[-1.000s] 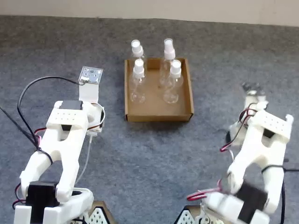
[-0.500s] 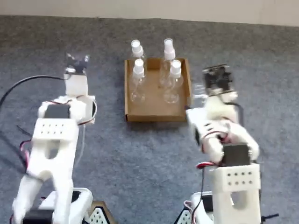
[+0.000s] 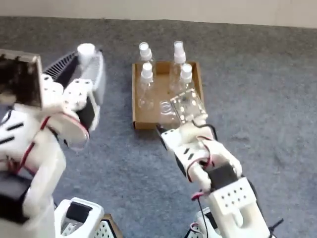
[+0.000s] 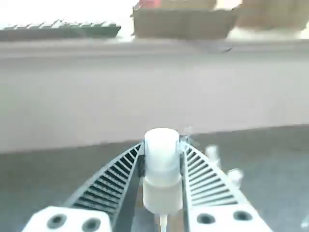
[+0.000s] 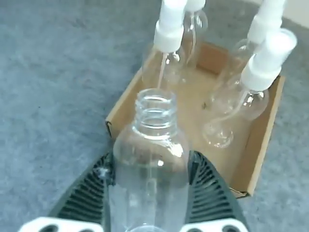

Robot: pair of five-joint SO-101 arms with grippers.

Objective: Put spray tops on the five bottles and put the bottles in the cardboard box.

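Both arms have swung since a moment ago: the left one has lifted, and the right one has come in toward the box. On the left, the left gripper (image 4: 162, 146) is raised above the grey carpet (image 3: 247, 64), its ribbed fingers (image 4: 113, 176) closed snugly on a white spray top (image 4: 162, 169), nozzle end up. In the middle sits the cardboard box (image 3: 133, 94), with four capped bottles (image 3: 146, 84) standing upright inside. On the right, the right gripper (image 5: 151, 166) is clamped around the fifth bottle (image 5: 155, 108), clear, upright and uncapped, at the box's near wall.
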